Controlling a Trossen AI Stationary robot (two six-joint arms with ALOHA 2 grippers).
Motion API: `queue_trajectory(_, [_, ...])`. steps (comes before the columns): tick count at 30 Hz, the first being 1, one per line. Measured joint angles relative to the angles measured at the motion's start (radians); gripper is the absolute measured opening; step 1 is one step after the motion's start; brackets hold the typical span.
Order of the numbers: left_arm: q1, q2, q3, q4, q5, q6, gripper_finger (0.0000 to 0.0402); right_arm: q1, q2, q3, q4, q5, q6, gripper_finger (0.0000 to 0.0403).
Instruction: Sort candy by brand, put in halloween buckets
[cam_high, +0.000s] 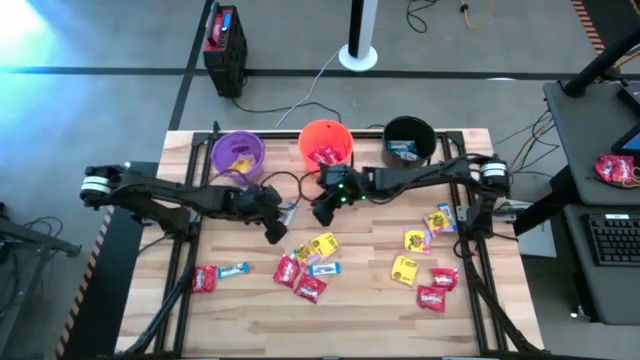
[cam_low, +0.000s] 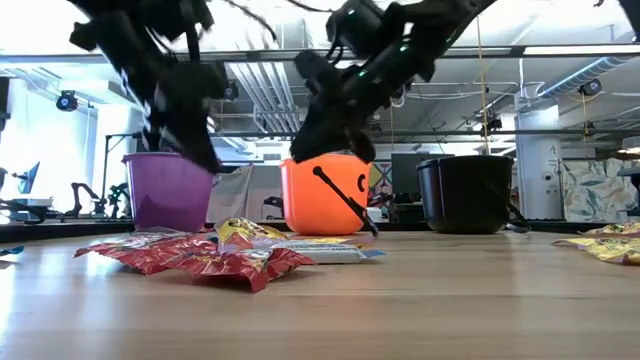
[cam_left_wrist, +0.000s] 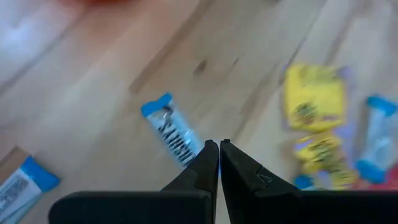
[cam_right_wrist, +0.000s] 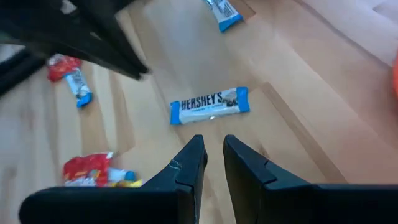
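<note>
The high view looks straight down on the whole wooden table (cam_high: 340, 300), while the low view sits at table-top height, facing level across it toward the orange bucket (cam_low: 325, 195) and the room behind. Each wrist view points steeply down, close to the boards; both share a blue-and-white Hershey's bar (cam_right_wrist: 210, 106), lying before the left gripper (cam_left_wrist: 218, 147) too.

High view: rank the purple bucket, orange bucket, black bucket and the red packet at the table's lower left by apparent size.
1-3. purple bucket, orange bucket, black bucket: look alike, no ranking.
4. red packet: clearly smallest.
</note>
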Motion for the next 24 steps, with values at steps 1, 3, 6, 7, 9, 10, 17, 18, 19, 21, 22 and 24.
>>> queue_trajectory(1, [0.0, -0.03, 0.0, -0.001, 0.0, -0.008, 0.0, 0.002, 0.022, 0.017, 0.003, 0.006, -0.009, 0.0052])
queue_trajectory(3, [0.001, -0.087, 0.0, -0.002, -0.001, -0.022, 0.0, 0.004, 0.064, 0.045, 0.006, 0.009, -0.04, 0.0052])
queue_trajectory(6, [0.001, -0.167, 0.0, -0.004, -0.027, -0.038, 0.0, 0.007, 0.134, 0.092, 0.031, 0.009, -0.072, 0.0052])
queue_trajectory(7, [0.001, -0.191, 0.0, -0.006, -0.04, -0.051, 0.0, 0.009, 0.156, 0.108, 0.037, 0.009, -0.076, 0.0052])
queue_trajectory(9, [0.0, -0.234, -0.001, -0.019, -0.073, -0.07, 0.0, 0.013, 0.196, 0.142, 0.053, 0.011, -0.097, 0.0052])
queue_trajectory(10, [0.001, -0.253, -0.002, -0.019, -0.085, -0.078, 0.0, 0.016, 0.215, 0.159, 0.051, 0.013, -0.113, 0.0052])
queue_trajectory(17, [0.001, -0.359, -0.002, -0.02, -0.139, -0.11, 0.0, 0.039, 0.353, 0.294, 0.05, 0.011, -0.179, 0.0052])
queue_trajectory(18, [0.001, -0.372, -0.002, -0.018, -0.15, -0.117, 0.0, 0.042, 0.372, 0.31, 0.043, 0.011, -0.178, 0.0052])
queue_trajectory(19, [0.001, -0.384, -0.001, -0.023, -0.16, -0.122, 0.0, 0.042, 0.39, 0.327, 0.044, 0.011, -0.178, 0.0052])
queue_trajectory(21, [0.001, -0.402, 0.006, -0.027, -0.169, -0.126, 0.0, 0.044, 0.413, 0.347, 0.029, 0.012, -0.179, 0.0052])
queue_trajectory(22, [0.001, -0.412, 0.012, -0.028, -0.173, -0.126, 0.0, 0.044, 0.425, 0.357, 0.025, 0.014, -0.181, 0.0052])
queue_trajectory(24, [0.001, -0.425, 0.019, -0.044, -0.192, -0.125, 0.0, 0.044, 0.438, 0.367, 0.009, 0.027, -0.187, 0.0052])
